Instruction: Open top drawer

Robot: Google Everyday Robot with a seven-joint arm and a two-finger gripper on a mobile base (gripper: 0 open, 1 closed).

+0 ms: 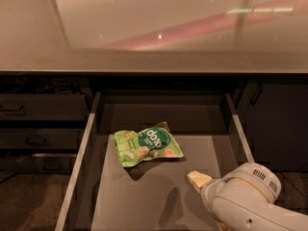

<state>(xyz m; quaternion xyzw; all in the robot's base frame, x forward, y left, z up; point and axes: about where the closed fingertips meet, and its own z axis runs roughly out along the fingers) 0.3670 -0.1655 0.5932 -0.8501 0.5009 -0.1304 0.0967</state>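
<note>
We are finding the top drawer [139, 201] standing out; our end effector [198, 179] is hovering at five o'clock of the snack bag [148, 146], likely because the pull is done. Its jaws are apart.

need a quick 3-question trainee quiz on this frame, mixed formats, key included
1. True or false: the top drawer is pulled out, with its inner floor in view.
2. What lies on the drawer floor? A) a green snack bag B) a red can C) a folded towel
3. Fill in: the pincer sits toward the drawer's front ______ corner (left or right), apart from the bag.

Key: 1 true; 2 A; 3 right.
</note>
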